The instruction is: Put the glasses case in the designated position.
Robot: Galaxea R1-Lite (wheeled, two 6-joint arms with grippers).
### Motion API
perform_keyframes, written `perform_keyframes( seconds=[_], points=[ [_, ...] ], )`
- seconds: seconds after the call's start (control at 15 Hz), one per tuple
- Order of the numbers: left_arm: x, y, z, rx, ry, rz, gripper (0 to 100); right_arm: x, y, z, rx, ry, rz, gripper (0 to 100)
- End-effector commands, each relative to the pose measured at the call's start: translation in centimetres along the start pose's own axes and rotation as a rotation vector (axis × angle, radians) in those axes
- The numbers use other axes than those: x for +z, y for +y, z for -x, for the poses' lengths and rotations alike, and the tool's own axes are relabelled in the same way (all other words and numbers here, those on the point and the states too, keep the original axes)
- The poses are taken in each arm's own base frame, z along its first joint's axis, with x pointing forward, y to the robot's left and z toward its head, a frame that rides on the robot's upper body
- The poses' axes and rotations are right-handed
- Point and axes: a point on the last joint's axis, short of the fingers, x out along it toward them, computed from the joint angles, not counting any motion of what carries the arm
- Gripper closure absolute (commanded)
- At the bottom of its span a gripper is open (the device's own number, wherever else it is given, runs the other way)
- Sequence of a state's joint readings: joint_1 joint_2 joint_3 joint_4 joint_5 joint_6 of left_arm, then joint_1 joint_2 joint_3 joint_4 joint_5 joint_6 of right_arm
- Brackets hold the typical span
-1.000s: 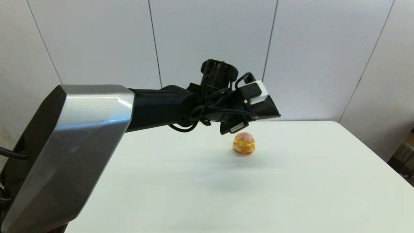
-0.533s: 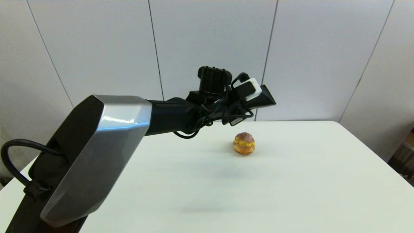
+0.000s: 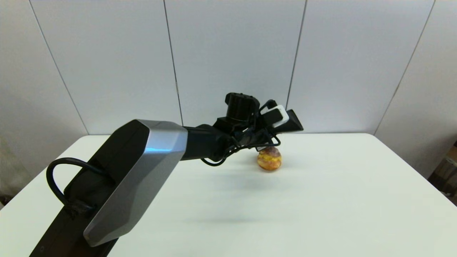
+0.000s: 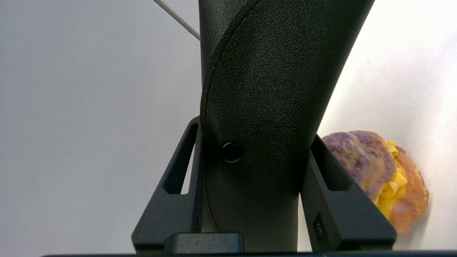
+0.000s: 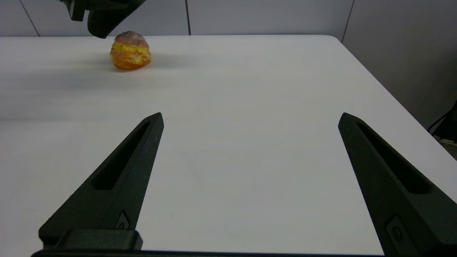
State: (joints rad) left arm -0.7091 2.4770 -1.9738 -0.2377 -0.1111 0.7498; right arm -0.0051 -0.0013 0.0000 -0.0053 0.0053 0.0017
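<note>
Now the left gripper point(image 4: 250, 171), jaws clamped on the glasses case point(image 4: 271, 89), has sunk lower than half a second ago and hangs just above the pastry point(image 3: 269, 158), slightly behind it, clear of the desk point(image 3: 321, 200). The pastry has not moved. The right gripper point(image 5: 250, 171) rests well right of the pastry, jaws spread wide and empty.

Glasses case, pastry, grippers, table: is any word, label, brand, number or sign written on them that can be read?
None can be read.
Glasses case, clamped in the left gripper: textured black, only a round stud.
Pastry: no label.
Right gripper, open: no print visible.
Table: plain white.
</note>
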Motion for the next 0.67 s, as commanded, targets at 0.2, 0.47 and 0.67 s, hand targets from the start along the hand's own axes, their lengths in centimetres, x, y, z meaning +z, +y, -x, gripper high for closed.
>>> perform_keyframes(
  seconds=[0.2, 0.47, 0.67],
  points=[
    [-1.6, 0.7, -0.2, 0.011, 0.028, -0.026, 100, 0.0, 0.0, 0.0, 0.001, 0.0, 0.0, 0],
    [-2.4, 1.4, -0.1, 0.021, 0.037, -0.038, 100, 0.0, 0.0, 0.0, -0.002, 0.0, 0.0, 0],
    [-3.0, 0.8, -0.6, -0.01, 0.03, -0.043, 100, 0.0, 0.0, 0.0, 0.001, 0.0, 0.0, 0]
  ],
)
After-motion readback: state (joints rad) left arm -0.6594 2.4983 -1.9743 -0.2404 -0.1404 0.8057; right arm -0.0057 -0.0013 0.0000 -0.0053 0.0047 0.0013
